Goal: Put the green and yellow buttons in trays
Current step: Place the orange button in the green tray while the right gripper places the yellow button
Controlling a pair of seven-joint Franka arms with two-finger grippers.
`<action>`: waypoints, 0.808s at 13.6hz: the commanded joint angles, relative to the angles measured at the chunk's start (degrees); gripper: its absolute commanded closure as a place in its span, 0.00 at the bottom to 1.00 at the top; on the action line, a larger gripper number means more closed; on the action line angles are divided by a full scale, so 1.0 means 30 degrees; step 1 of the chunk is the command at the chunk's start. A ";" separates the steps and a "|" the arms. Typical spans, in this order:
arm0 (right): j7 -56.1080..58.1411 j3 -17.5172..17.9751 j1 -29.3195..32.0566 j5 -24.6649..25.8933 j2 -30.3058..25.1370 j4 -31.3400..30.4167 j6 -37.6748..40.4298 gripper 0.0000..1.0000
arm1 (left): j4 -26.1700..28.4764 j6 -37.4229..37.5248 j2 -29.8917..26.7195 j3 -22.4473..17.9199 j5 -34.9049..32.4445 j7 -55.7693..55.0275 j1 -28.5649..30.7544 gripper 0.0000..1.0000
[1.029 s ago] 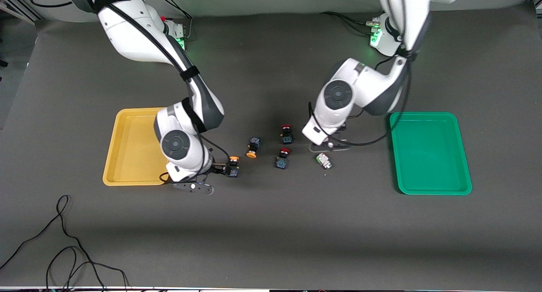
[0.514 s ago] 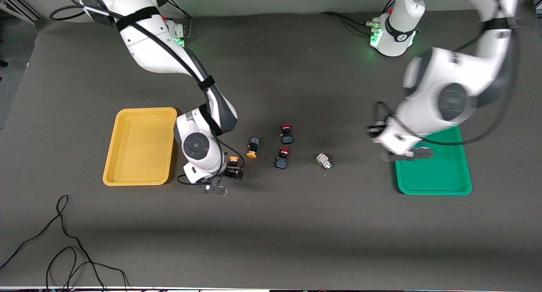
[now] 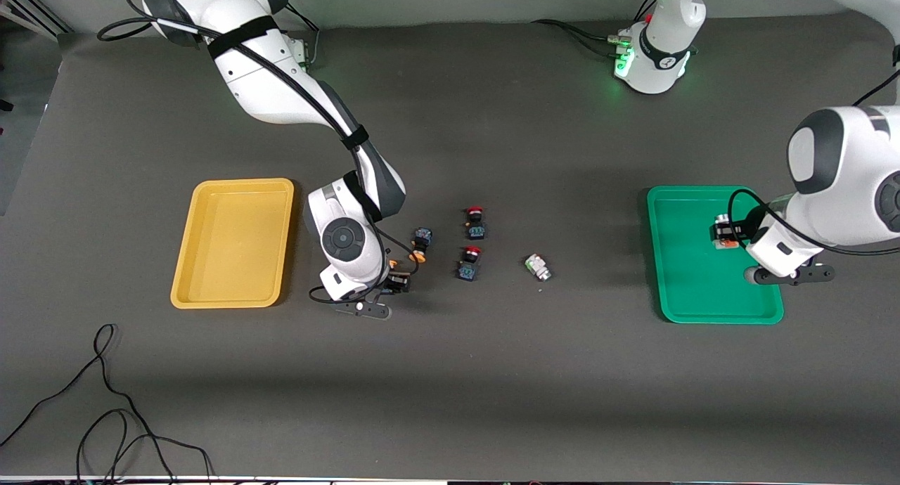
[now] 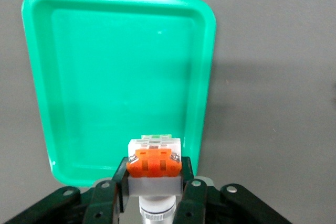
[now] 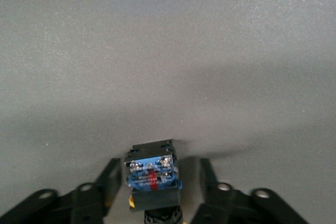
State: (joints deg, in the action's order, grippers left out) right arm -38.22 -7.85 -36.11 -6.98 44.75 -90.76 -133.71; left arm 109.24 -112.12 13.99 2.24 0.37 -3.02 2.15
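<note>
the left gripper (image 3: 731,233) has swung from the table's middle to over the green tray (image 3: 675,288), fingers clamped on the orange-faced white button (image 4: 154,162) — ready to drop; the right gripper (image 3: 395,282) has slid away from the yellow tray (image 3: 184,260), fingers spread around a yellow-capped button (image 5: 151,174) on the table; the green-faced button (image 3: 537,266) and another yellow-capped one (image 3: 420,244) wait mid-table

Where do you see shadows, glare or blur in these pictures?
Front view: soft shadows on the mat under both arms, green glow at the bases. Left wrist view: sharp, a faint sheen on the green tray, the left gripper shut on the orange-faced button. Right wrist view: the blue-bodied button slightly soft.
</note>
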 commanded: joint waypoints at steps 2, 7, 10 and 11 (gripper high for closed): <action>0.0286 -0.0281 -0.0150 -0.0195 -0.0442 0.0078 0.0125 1.00 | 0.3367 -0.5444 0.1103 0.0248 -0.0386 0.0246 0.0164 0.81; 0.4291 -0.0575 0.2216 -0.0253 -0.4741 0.0020 0.6877 1.00 | 0.3813 -0.8676 0.3389 0.0219 -0.0562 0.0246 0.0164 0.79; 0.9061 -0.0662 0.4911 -0.0223 -0.7175 -0.1875 0.8476 1.00 | 0.3667 -0.8653 0.3423 0.0189 -0.0562 0.0246 0.0164 0.14; 1.0468 -0.1156 0.5325 -0.0165 -0.7676 -0.2696 0.8360 1.00 | 0.3579 -0.8593 0.3336 0.0189 -0.0562 0.0246 0.0164 0.00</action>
State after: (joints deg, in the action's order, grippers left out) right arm -14.50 -10.49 -22.75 -6.96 26.12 -91.64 -107.49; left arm 120.16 -138.29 25.18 2.56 -0.67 -2.95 2.19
